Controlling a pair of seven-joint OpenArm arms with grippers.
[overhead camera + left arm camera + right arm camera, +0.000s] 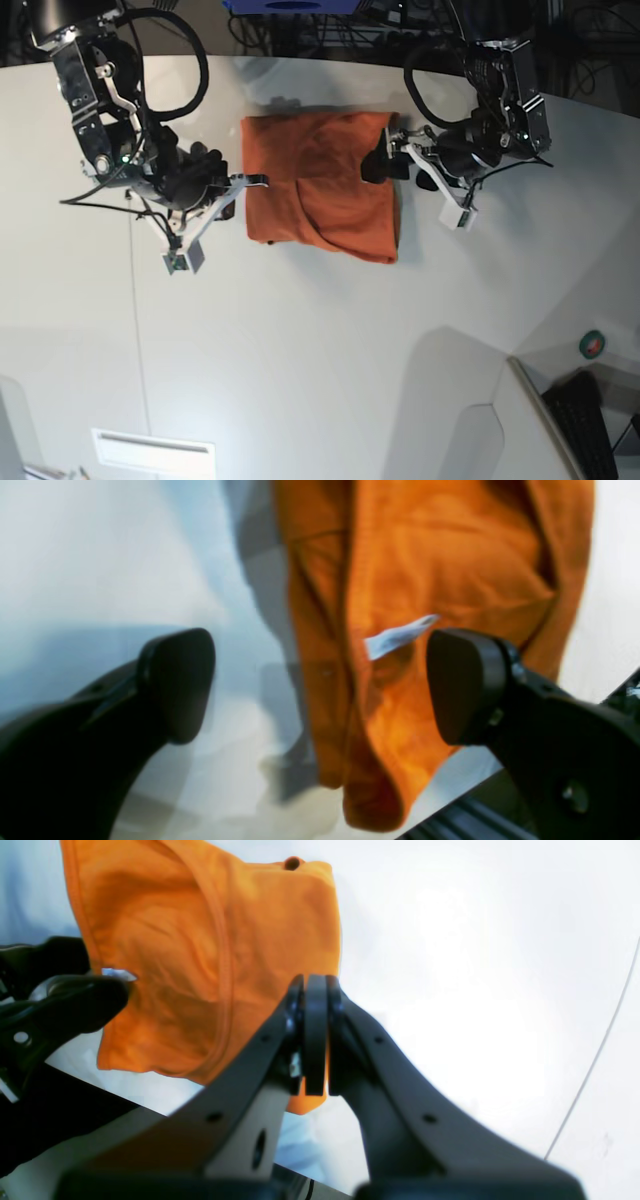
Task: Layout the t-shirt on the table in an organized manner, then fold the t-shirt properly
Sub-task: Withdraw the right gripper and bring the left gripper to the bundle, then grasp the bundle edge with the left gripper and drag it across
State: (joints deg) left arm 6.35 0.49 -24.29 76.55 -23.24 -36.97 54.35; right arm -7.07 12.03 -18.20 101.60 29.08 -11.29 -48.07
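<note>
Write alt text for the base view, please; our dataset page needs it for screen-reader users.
An orange t-shirt, folded into a rough rectangle, lies on a white table between two black robot arms. The left gripper is open over the shirt's edge on the picture's right; the right gripper is shut at the shirt's opposite edge.

A robotics lab: tangled black cables [300,25] behind a white table [320,350], two mounted arms.

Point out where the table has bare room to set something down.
Bare: the wide table below the t-shirt, between its lower hem and the near edge. Crowded: beside the shirt, where the right pincer and left pincer flank it.
</note>
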